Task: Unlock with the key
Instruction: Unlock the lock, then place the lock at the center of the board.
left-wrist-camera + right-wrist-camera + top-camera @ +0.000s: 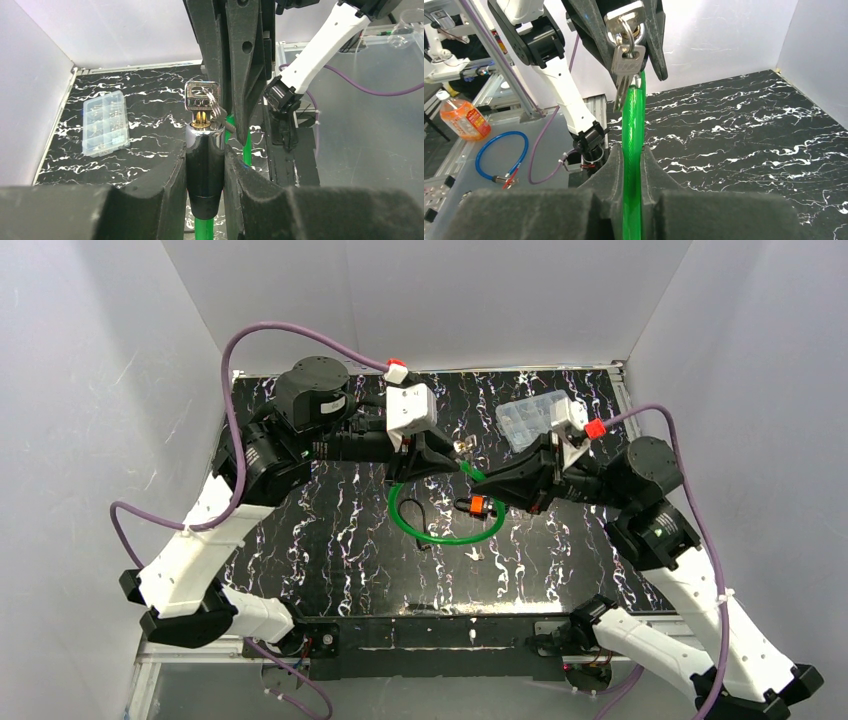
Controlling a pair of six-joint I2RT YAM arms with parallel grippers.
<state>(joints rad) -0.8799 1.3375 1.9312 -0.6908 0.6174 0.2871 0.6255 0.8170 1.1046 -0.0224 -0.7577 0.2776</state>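
Note:
The green cable lock (pixel 445 530) hangs in a loop above the black marble table (pixel 330 540). My left gripper (pixel 443 462) is shut on its black and chrome lock cylinder (pixel 205 160), held above the table. A silver key (pixel 201 96) sits in the cylinder's brass keyhole, and a second key (pixel 624 65) hangs from its ring. My right gripper (pixel 487 480) is shut on the green cable (pixel 633 145) just beside the cylinder; its fingers (pixel 242 60) stand right behind the key. The two grippers meet nose to nose.
A clear plastic parts box (pixel 530 420) sits at the back right of the table. A small orange and black piece (pixel 478 506) lies below the cable loop. White walls enclose the table. An orange bottle (pixel 461 117) and a blue hose (pixel 499 155) lie off the table.

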